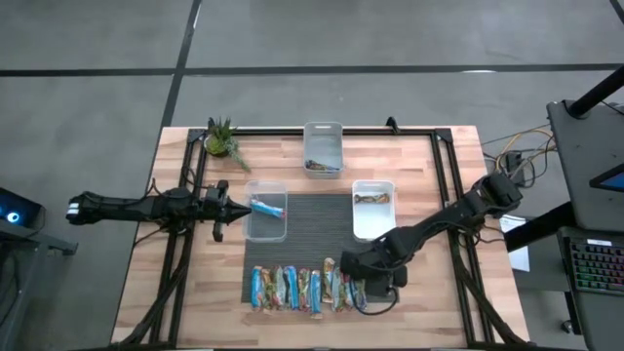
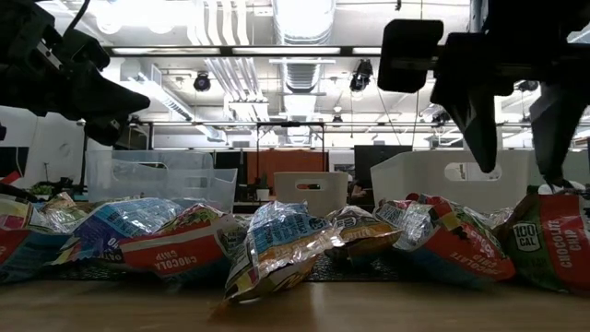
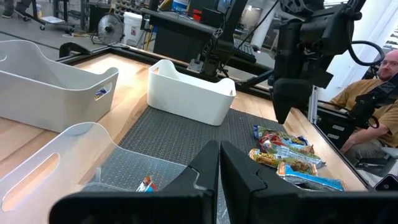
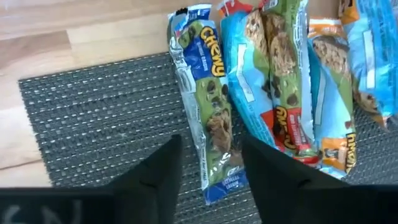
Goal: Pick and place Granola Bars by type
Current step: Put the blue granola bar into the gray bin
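Granola bars lie side by side in a row on the bench, at the six o'clock edge of a dark mat in the high view. Their shiny wrappers are mostly blue, with green and red among them. The right pincer hangs over the three o'clock end of that row. Its wrist view shows the two dark fingers partly open, either side of one blue-and-green bar at the outer edge of the row; they do not look closed on it. The low view shows the same fingers above the crumpled wrappers, apart from them.

Three bins stand past the row. A clear one sits toward ten o'clock on the mat and holds one blue bar. A white bin toward two o'clock holds one brownish bar. A third bin at twelve o'clock, off the mat, has something dark at its near end, too small to name.

The left pincer hovers at the nine o'clock rim of the clear bin, fingers pressed together and holding nothing. A small potted plant stands near the eleven o'clock corner. A person sits beyond the bench in the left wrist view.
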Action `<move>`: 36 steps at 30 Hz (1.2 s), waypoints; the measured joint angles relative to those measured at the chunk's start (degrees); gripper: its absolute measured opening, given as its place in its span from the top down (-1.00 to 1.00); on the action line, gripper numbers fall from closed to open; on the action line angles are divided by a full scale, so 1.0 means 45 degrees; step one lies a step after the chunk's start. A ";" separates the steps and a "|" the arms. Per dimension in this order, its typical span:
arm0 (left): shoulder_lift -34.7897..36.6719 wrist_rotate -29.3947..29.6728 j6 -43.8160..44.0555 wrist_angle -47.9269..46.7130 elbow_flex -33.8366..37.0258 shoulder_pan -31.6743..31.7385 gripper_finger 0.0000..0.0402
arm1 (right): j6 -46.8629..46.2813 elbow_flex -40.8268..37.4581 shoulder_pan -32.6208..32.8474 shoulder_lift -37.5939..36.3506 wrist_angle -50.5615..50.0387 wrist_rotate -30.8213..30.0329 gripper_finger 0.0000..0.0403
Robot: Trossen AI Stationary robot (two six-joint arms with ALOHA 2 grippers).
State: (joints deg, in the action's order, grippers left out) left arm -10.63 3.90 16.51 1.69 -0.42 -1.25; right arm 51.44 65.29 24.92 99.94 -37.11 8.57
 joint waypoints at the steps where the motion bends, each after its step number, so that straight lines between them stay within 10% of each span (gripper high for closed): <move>1: 0.0000 0.0000 -0.0001 0.0000 0.0000 0.0002 1.00 | 0.0049 -0.0039 0.0035 -0.0005 0.0115 -0.0003 0.15; 36: -0.0005 0.0000 -0.0001 0.0005 0.0001 0.0000 1.00 | 0.0246 -0.0203 0.0036 0.0697 0.0392 -0.0125 -0.09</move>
State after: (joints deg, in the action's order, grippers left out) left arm -10.66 3.90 16.51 1.72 -0.41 -1.25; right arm 52.55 64.38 25.08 103.08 -35.34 8.01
